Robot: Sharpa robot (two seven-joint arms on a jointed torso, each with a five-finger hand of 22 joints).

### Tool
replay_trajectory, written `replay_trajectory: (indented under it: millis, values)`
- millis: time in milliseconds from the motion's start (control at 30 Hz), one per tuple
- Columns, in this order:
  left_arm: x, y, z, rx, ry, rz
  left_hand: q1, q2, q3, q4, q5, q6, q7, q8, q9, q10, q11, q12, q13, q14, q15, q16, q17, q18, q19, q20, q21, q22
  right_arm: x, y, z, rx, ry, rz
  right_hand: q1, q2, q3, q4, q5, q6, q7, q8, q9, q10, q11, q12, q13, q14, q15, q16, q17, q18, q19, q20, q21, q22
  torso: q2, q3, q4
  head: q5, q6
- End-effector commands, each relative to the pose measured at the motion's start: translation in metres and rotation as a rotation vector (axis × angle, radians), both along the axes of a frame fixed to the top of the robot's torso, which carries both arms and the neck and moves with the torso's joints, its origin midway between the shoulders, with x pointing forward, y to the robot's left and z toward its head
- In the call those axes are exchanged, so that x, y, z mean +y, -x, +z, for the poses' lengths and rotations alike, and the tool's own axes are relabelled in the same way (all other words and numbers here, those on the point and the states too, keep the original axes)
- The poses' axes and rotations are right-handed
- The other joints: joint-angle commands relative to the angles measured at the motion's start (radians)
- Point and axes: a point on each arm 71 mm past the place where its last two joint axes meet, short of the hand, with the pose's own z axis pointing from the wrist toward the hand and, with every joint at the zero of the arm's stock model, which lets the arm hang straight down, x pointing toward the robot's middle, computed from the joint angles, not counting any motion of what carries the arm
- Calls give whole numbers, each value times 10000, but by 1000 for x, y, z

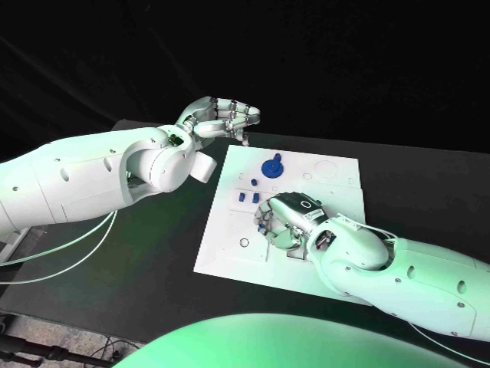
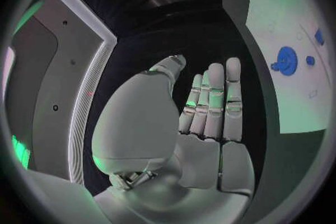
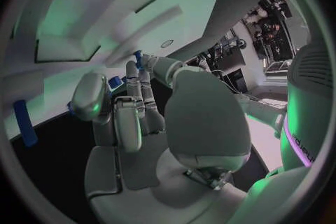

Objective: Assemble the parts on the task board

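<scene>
A flat, matte white task board is seen lying in the middle of the black table. A round blue part with a raised centre is set near the board's far edge, and two small blue pegs are stood just beside each other nearer its middle. Faint circles and outlines are marked on the board's surface.

The right hand, of smooth silver metal, is held palm-down above the board, so that part of the plate is covered by it. In the right wrist view its fingers are held close together, and small blue pieces are seen at their tips; whether one is pinched cannot be told, though it appears so.

The left hand is held above the board's far left corner. Its fingers are kept partly bent and side by side, and nothing is held in them.
</scene>
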Motion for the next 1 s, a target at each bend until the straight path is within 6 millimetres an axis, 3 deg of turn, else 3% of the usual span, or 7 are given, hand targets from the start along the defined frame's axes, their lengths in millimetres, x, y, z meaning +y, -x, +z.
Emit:
replay_trajectory:
  millis: [33,367,433,600,767,1000]
  values:
    - [-2,0,1,-16,46,-168,-58,-31,55,14,68,-60,7,60,-14,-55,-13,50,-9,-51,22,-34,-14,81,-45,50,-55,-16,1,3,-5,102,530,322,-201,-110,-74,-24,89,-124,18,-86,-35,-231,74,-62,-62,652,94,16,600,-101,-46,80,-84,665,-5,7,-7,-7,0]
    - [-2,0,1,1,41,-178,-58,-31,55,14,68,-60,7,60,-14,-55,-13,50,-9,-51,22,-34,-14,81,-45,50,-55,-16,-1,3,-3,-151,401,289,-487,-368,-258,-114,95,-370,156,-285,-102,-965,257,-69,-204,615,252,-10,498,-42,-180,220,-460,549,-7,15,-7,-29,0]
    - [-2,0,1,4,40,-181,-58,-26,57,14,69,-70,8,69,-12,-67,-10,56,-11,-53,25,-34,-18,81,-43,52,-61,-21,-2,3,-2,-254,308,251,-520,-437,-434,-227,58,-899,337,-596,-242,-1295,381,-25,-258,569,353,-72,358,-14,-258,304,-674,477,-7,18,-9,-31,0]
    - [-2,0,1,1,27,-179,-58,-26,57,14,69,-70,8,69,-12,-67,-10,56,-11,-53,25,-34,-18,81,-43,52,-61,-21,-6,3,2,-557,-50,100,-472,-370,-1108,-429,-42,-1638,482,-939,-481,-1888,514,80,-309,466,472,-206,58,105,-515,442,-1344,236,-5,16,-20,-65,0]
    - [-1,0,0,15,-6,-169,-57,-25,58,14,69,-76,9,74,-12,-73,-9,59,-12,-54,25,-33,-20,81,-41,53,-64,-23,-13,4,7,-724,-295,-32,-425,-271,-1371,-438,-56,-1582,485,-878,-504,-1973,520,211,-303,427,480,-269,-76,136,-565,463,-1509,169,-14,16,-11,-112,25]
    - [1,0,0,42,-25,-182,-57,-25,58,14,69,-76,9,74,-12,-73,-9,59,-12,-54,25,-33,-20,81,-41,53,-64,-23,-37,-2,26,-381,-68,-528,-395,-139,-1479,-410,37,-1259,431,-692,-511,-1832,466,494,-265,441,436,-262,-68,93,-418,440,-1257,249,-14,14,-25,-292,116]
